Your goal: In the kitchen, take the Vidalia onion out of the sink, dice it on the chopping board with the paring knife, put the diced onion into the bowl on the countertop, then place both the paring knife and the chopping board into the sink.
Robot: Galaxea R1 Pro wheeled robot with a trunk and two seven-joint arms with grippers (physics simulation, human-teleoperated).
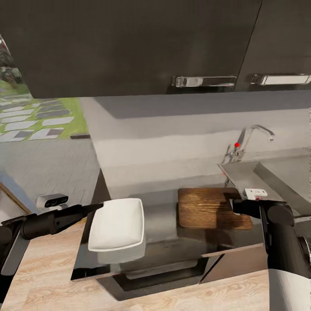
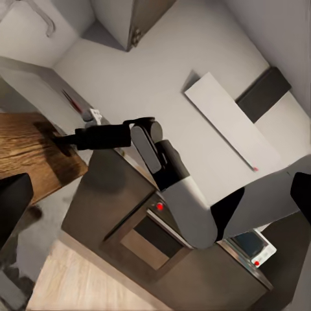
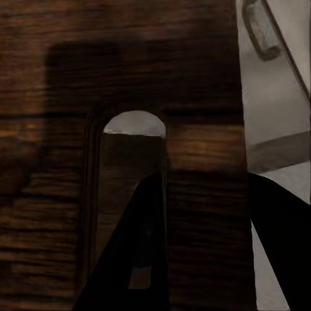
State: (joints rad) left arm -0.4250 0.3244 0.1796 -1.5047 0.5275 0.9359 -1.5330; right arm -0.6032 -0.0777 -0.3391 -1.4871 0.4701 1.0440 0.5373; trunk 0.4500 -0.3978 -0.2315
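Chopping board (image 1: 206,207): dark brown wood grain, held level a little above the countertop just left of the sink's drainboard, its right end under the right gripper. In the right wrist view the board (image 3: 97,78) takes up most of the frame, with its slot handle hole (image 3: 133,168) showing close to the fingers.

Right gripper (image 1: 236,206): at the board's right edge, arm reaching in from the lower right. In the right wrist view one dark finger (image 3: 139,253) lies across the slot hole and the other (image 3: 285,240) sits off past the board's edge, so the jaws straddle that end of the board. They hold it up.

Left gripper (image 1: 97,206): held out from the left, its tip meeting the left rim of the bowl; whether its jaws are apart or together, I cannot tell.

Bowl (image 1: 117,229): white, squarish, rounded corners, sitting on the countertop to the left of the board, with a gap of bare worktop between them.

Countertop (image 1: 160,220): dark grey, carrying the bowl.

Sink (image 1: 276,177): grey steel, at the right, drainboard next to the board; its inside is not visible from here.

Tap (image 1: 252,134): curved chrome, behind the sink, a red knob (image 1: 236,144) at its base.

Wall cupboards (image 1: 142,43): dark, overhead, with bar handles.

Right arm in the left wrist view (image 2: 162,162): black and white, stretched to the board (image 2: 32,149).
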